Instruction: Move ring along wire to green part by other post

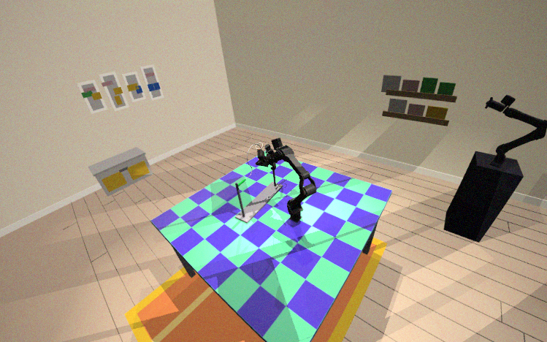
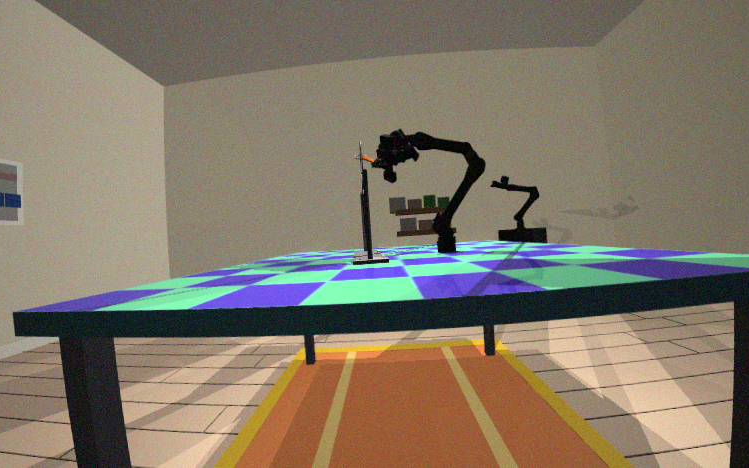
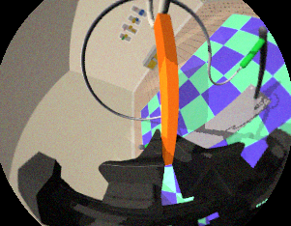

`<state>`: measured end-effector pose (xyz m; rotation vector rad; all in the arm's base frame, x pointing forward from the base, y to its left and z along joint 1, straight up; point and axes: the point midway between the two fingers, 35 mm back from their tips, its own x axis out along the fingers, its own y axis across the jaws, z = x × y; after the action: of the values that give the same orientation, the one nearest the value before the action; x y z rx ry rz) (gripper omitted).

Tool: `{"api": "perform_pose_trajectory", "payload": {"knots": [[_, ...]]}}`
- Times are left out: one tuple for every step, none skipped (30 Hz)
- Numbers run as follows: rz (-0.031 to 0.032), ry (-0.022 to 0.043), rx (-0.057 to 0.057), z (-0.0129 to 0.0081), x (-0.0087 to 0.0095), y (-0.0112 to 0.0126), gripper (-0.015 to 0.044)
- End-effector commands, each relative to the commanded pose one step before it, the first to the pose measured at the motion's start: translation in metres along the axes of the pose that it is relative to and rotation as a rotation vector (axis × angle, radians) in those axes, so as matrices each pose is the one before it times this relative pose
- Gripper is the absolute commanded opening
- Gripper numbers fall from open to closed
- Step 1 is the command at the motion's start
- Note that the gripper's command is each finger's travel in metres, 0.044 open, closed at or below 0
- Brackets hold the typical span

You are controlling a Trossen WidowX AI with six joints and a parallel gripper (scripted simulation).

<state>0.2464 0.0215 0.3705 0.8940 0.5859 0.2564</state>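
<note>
My gripper (image 1: 259, 161) (image 2: 375, 163) (image 3: 160, 130) is shut on the orange handle (image 2: 368, 158) (image 3: 168, 92), high above the table. The pale ring (image 1: 258, 145) (image 2: 357, 156) is at the handle's far end, around the upper wire as far as I can tell; the wrist view cuts most of it off. The thin grey wire (image 1: 247, 156) (image 3: 83, 58) curves up in a big loop. One green part (image 1: 241, 182) is at the near post (image 1: 239, 199). Another green part (image 3: 252, 53) is at the far post (image 1: 274, 174) (image 3: 260, 72). The gap between ring and wire is too small to judge.
The posts stand on a grey base plate (image 1: 255, 204) (image 3: 231, 118) on the checkered table (image 1: 274, 293) (image 2: 359, 291). My arm (image 1: 304, 174) (image 2: 470, 168) rises from the table beside the plate. A second black arm (image 1: 526, 136) (image 2: 525, 189) stands apart on a black pedestal (image 1: 483, 195).
</note>
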Motion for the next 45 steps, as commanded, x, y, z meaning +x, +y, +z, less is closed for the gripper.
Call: {"api": "perform_pose_trajectory", "payload": {"knots": [[-0.03309, -0.00890, -0.0589, 0.00069, -0.00034, -0.00121, -0.0150], [-0.00701, -0.00153, -0.0118, -0.00001, 0.00006, -0.00051, -0.0150], [-0.00669, -0.00148, -0.0113, 0.00000, 0.00005, -0.00048, -0.0150], [-0.00670, -0.00149, -0.0113, -0.00001, 0.00006, -0.00048, -0.0150], [-0.00674, -0.00150, -0.0114, -0.00002, 0.00007, -0.00049, -0.0150], [-0.00676, -0.00151, -0.0114, -0.00002, 0.00007, -0.00049, -0.0150], [-0.00676, -0.00151, -0.0114, -0.00001, 0.00006, -0.00049, -0.0150], [-0.00675, -0.00151, -0.0114, 0.00001, 0.00006, -0.00049, -0.0150], [-0.00674, -0.00152, -0.0114, -0.00001, 0.00007, -0.00049, -0.0150], [-0.00673, -0.00152, -0.0114, -0.00002, 0.00007, -0.00049, -0.0150], [-0.00674, -0.00152, -0.0114, -0.00001, 0.00007, -0.00049, -0.0150], [-0.00674, -0.00153, -0.0114, -0.00001, 0.00006, -0.00049, -0.0150], [-0.00673, -0.00153, -0.0114, 0.00001, 0.00006, -0.00049, -0.0150], [-0.00673, -0.00153, -0.0114, -0.00001, 0.00007, -0.00049, -0.0150], [-0.00673, -0.00153, -0.0114, -0.00002, 0.00007, -0.00049, -0.0150], [-0.00672, -0.00154, -0.0114, -0.00001, 0.00007, -0.00049, -0.0150], [-0.00671, -0.00154, -0.0114, 0.00000, 0.00006, -0.00049, -0.0150], [-0.00671, -0.00154, -0.0114, 0.00001, 0.00006, -0.00049, -0.0150], [-0.00671, -0.00154, -0.0114, -0.00001, 0.00007, -0.00049, -0.0150], [-0.00671, -0.00155, -0.0114, -0.00002, 0.00007, -0.00049, -0.0150], [-0.00670, -0.00155, -0.0114, -0.00001, 0.00007, -0.00049, -0.0150], [-0.00669, -0.00155, -0.0114, 0.00000, 0.00006, -0.00049, -0.0150], [-0.00669, -0.00156, -0.0114, 0.00001, 0.00006, -0.00049, -0.0150], [-0.00669, -0.00156, -0.0114, -0.00001, 0.00007, -0.00049, -0.0150], [-0.00669, -0.00156, -0.0114, -0.00002, 0.00007, -0.00049, -0.0150], [-0.00669, -0.00156, -0.0114, -0.00001, 0.00007, -0.00049, -0.0150], [-0.00668, -0.00156, -0.0114, 0.00000, 0.00006, -0.00049, -0.0150], [-0.00668, -0.00156, -0.0114, 0.00001, 0.00006, -0.00049, -0.0150], [-0.00667, -0.00156, -0.0114, -0.00001, 0.00007, -0.00049, -0.0150], [-0.00668, -0.00156, -0.0114, -0.00002, 0.00007, -0.00049, -0.0150], [-0.00667, -0.00157, -0.0114, -0.00001, 0.00007, -0.00049, -0.0150], [-0.00667, -0.00157, -0.0114, 0.00000, 0.00006, -0.00049, -0.0150], [-0.00666, -0.00157, -0.0114, 0.00001, 0.00006, -0.00049, -0.0150], [-0.00666, -0.00157, -0.0114, -0.00001, 0.00007, -0.00049, -0.0150], [-0.00666, -0.00157, -0.0114, -0.00002, 0.00007, -0.00049, -0.0150], [-0.00666, -0.00158, -0.0114, -0.00001, 0.00007, -0.00049, -0.0150], [-0.00666, -0.00158, -0.0114, 0.00000, 0.00006, -0.00049, -0.0150], [-0.00665, -0.00157, -0.0114, 0.00001, 0.00006, -0.00050, -0.0150], [-0.00665, -0.00157, -0.0114, -0.00001, 0.00007, -0.00049, -0.0150], [-0.00665, -0.00158, -0.0114, -0.00002, 0.00007, -0.00049, -0.0150], [-0.00665, -0.00158, -0.0114, -0.00001, 0.00007, -0.00049, -0.0150], [-0.00665, -0.00158, -0.0114, 0.00000, 0.00006, -0.00049, -0.0150], [-0.00664, -0.00158, -0.0114, 0.00001, 0.00006, -0.00050, -0.0150], [-0.00664, -0.00158, -0.0114, -0.00001, 0.00007, -0.00049, -0.0150], [-0.00664, -0.00159, -0.0114, -0.00002, 0.00007, -0.00049, -0.0150]]}}
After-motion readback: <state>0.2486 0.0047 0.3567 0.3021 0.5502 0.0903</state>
